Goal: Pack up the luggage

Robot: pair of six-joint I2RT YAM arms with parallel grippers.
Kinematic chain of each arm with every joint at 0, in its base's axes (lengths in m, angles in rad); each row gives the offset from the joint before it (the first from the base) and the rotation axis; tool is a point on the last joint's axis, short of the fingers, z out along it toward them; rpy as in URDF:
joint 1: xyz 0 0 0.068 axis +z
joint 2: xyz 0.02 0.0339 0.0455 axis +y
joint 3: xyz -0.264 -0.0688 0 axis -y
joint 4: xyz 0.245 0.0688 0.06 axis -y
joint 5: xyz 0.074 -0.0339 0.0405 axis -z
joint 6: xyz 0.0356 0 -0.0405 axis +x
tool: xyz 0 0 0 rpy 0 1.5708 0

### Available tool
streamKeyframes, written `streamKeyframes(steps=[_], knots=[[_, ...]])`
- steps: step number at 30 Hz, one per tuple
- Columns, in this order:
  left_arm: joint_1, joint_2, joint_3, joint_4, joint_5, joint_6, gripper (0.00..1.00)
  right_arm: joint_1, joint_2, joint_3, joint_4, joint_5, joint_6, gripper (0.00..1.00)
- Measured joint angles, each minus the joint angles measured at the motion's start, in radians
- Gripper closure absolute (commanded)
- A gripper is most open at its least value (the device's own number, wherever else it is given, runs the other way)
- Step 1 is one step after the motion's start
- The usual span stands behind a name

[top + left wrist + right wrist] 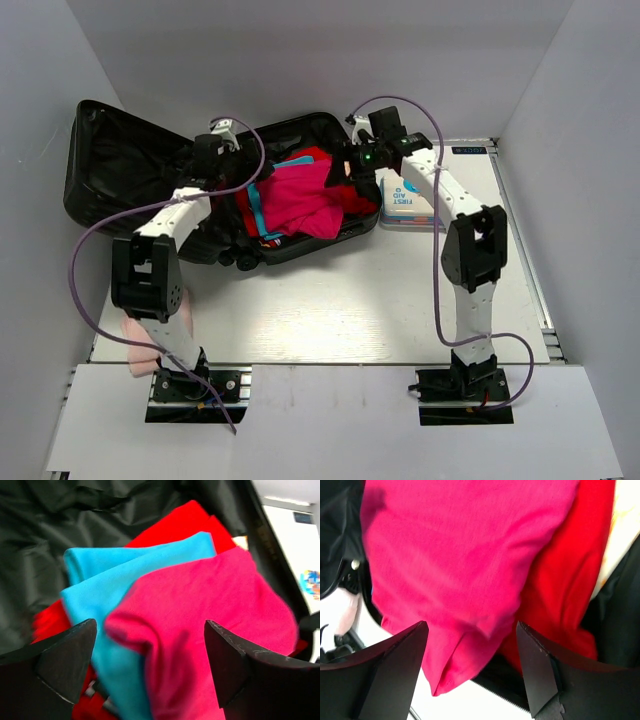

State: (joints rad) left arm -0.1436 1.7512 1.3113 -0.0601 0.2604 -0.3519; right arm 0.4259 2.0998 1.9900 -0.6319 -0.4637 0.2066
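The black luggage [110,165] lies open at the back left of the table, lid flung left, its shiny lining [45,535] showing. In its right half lie a pink garment [300,195], a red one [315,157] and a blue one [254,205], stacked; the pink one's edge hangs over the front rim. In the left wrist view pink [210,610] lies over blue [100,580] over red [185,522]. My left gripper [150,665] is open above the pile's left end. My right gripper [470,672] is open above the pink garment's [455,555] overhanging edge.
A white and blue first-aid tin [407,200] lies just right of the luggage. A pale pink item [140,335] lies by the left arm's base at the table's left edge. White walls close in the table on three sides.
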Motion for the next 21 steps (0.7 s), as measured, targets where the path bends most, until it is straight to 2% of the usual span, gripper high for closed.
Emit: streamKeyframes(steps=[3,6,7,8,10,11,14,16,18,21], knots=[[-0.002,0.069,0.061,0.007,0.038,-0.034,0.11,0.0,-0.045,-0.072,-0.009,-0.012,-0.006,0.23],[-0.007,0.133,0.095,0.006,0.05,-0.054,0.22,0.002,-0.049,-0.104,-0.022,-0.019,-0.025,0.25],[-0.01,0.155,0.103,0.003,0.051,-0.06,0.28,0.003,-0.048,-0.11,-0.025,-0.017,-0.031,0.25],[-0.012,0.172,0.106,0.0,0.05,-0.064,0.41,0.005,-0.047,-0.114,-0.026,-0.014,-0.035,0.27],[-0.018,0.195,0.107,-0.008,0.043,-0.074,0.53,0.008,-0.042,-0.114,-0.022,-0.007,-0.043,0.32],[-0.021,0.204,0.107,-0.011,0.04,-0.076,0.65,0.008,-0.039,-0.114,-0.018,-0.003,-0.047,0.33],[-0.024,0.209,0.103,-0.01,0.034,-0.087,0.79,0.011,-0.015,-0.106,0.006,0.01,-0.053,0.37],[-0.028,0.208,0.103,0.0,0.033,-0.087,0.79,0.014,0.011,-0.1,0.031,0.014,-0.053,0.44],[-0.029,0.208,0.103,0.004,0.031,-0.088,0.84,0.017,0.033,-0.098,0.056,0.014,-0.05,0.46],[-0.029,0.208,0.103,0.013,0.028,-0.088,0.98,0.022,0.059,-0.094,0.087,0.009,-0.049,0.5]])
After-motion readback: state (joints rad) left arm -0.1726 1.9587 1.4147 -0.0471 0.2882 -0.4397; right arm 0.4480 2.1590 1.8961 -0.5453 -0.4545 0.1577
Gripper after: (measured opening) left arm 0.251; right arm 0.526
